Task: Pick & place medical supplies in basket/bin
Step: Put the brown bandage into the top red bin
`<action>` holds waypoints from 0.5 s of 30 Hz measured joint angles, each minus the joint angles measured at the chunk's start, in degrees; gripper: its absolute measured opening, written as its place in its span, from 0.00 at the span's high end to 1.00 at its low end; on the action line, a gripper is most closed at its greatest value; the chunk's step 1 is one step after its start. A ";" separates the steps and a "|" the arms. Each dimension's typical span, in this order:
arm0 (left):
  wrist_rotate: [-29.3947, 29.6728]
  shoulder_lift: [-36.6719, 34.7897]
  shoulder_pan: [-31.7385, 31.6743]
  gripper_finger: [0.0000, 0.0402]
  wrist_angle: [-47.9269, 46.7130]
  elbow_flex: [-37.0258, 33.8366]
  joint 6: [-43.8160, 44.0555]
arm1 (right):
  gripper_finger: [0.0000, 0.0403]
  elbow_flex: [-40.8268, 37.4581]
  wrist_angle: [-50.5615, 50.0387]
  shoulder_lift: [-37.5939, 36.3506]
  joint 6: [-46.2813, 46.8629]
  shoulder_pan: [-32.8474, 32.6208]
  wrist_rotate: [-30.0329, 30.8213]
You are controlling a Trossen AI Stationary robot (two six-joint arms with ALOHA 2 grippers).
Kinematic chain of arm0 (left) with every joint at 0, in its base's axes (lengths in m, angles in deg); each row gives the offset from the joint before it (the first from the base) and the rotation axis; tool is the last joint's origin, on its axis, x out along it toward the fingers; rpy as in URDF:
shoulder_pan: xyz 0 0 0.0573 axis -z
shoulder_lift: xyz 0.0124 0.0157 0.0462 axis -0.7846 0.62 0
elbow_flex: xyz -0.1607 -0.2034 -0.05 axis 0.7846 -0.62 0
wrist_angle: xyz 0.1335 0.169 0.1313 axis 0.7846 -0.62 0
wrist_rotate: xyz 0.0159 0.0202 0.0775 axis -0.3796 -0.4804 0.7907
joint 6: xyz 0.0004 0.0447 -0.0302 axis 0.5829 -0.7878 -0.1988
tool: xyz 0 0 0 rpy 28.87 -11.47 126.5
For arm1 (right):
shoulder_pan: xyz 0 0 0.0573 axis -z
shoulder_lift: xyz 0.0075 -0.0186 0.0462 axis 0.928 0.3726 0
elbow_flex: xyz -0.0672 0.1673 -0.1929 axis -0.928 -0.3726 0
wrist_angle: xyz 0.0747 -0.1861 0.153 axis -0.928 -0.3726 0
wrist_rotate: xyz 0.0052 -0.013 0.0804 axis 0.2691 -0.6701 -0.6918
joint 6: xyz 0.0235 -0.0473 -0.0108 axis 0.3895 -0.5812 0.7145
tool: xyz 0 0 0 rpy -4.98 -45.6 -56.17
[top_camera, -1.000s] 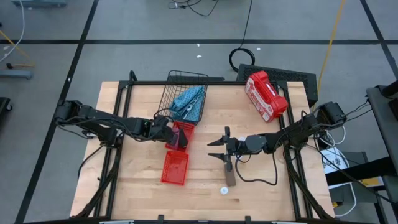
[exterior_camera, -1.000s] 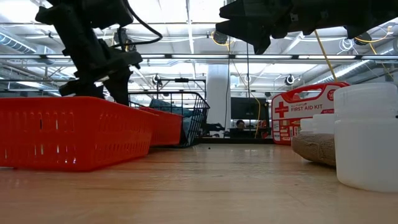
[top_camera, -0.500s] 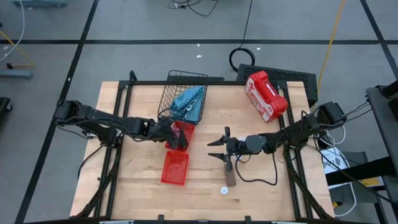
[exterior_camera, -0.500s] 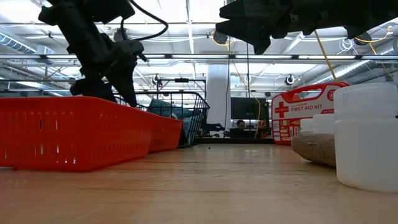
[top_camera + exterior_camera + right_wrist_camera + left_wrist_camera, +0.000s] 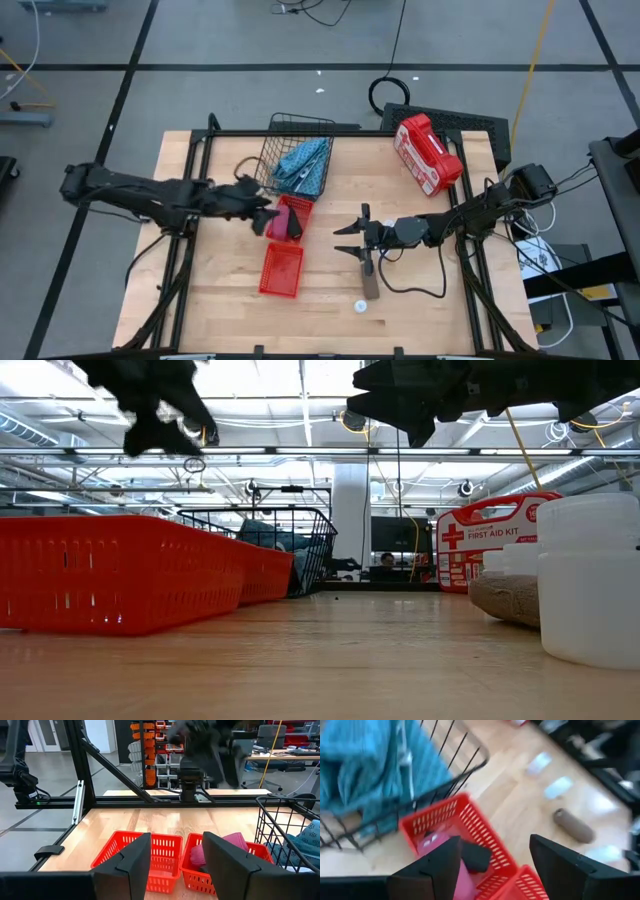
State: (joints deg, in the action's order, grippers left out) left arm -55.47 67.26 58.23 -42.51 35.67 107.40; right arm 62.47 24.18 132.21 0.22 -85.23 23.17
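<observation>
My left gripper hangs open and empty above the table, just left of a red bin. In that bin lie a pink roll and a black roll. Behind it, a light-blue pouch fills the black wire basket. My right gripper waits open at mid-table, above the far end of a brown roll lying on the wood. A white vial stands near the front edge.
A second red bin sits nearer the front edge, beside the first. The big red and white case rests at the far right. Bare wood shows between the bins and the brown roll, and along the table's left side.
My left gripper has risen out of the far red bin. The pink and black rolls stay in the bin. My right arm has kept still.
</observation>
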 joint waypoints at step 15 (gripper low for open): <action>-0.30 -17.34 3.70 0.40 3.24 0.00 -14.63 | 0.59 0.00 3.87 0.02 1.85 -0.24 -3.64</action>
State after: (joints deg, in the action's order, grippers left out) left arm -55.76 49.92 61.93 -39.26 35.67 92.76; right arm 62.47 28.05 132.23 2.07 -85.47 19.53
